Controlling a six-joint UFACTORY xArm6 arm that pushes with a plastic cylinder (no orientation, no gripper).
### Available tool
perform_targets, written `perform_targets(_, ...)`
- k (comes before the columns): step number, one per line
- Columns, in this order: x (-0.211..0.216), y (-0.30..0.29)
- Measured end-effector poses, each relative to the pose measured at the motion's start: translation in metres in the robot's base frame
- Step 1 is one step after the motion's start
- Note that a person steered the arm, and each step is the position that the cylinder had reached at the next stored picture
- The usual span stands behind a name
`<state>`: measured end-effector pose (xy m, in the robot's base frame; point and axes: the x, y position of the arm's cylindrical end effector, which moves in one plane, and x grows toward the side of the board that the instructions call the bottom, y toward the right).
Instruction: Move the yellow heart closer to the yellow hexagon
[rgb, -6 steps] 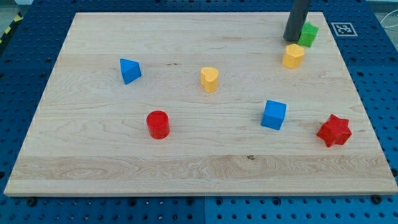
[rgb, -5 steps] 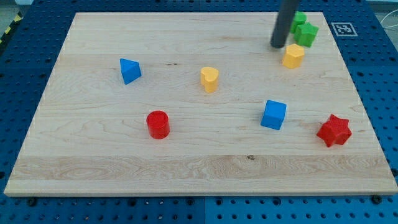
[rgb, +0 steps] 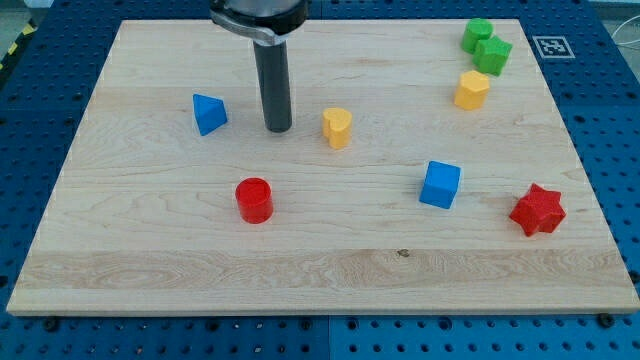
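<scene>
I am seeing the yellow heart (rgb: 338, 127) sitting a little above the middle of the wooden worktop (rgb: 320, 270), with bare wood lying open on every side of it. My tip (rgb: 279, 129) is resting just beside it on the view's left, with a narrow strip of wood showing between them, so the two are apart. This rig is carrying no fingers, only the rod, so there is nothing opening, closing or holding.

The yellow hexagon (rgb: 472, 89) is lying well apart from the heart, toward the view's upper right, and the wood between them is lying bare. Just above the hexagon two green blocks are sitting close together near the worktop's top edge: one green block (rgb: 492, 55) nearer the hexagon and another green block (rgb: 477, 34) behind it; their shapes are too small for me to make out.

The blue triangle (rgb: 208, 113) is sitting to the left of my tip, the red cylinder (rgb: 254, 199) below it. The blue cube (rgb: 440, 184) is lying lower right of the heart, and the red star (rgb: 537, 209) is sitting near the right edge.

The rod's mount is being cut off by the view's top.
</scene>
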<state>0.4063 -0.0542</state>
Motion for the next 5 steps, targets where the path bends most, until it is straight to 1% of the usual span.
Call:
perform_targets(1, 0.011, 0.016)
perform_targets(3, 0.011, 0.058)
perform_targets(5, 0.011, 0.113)
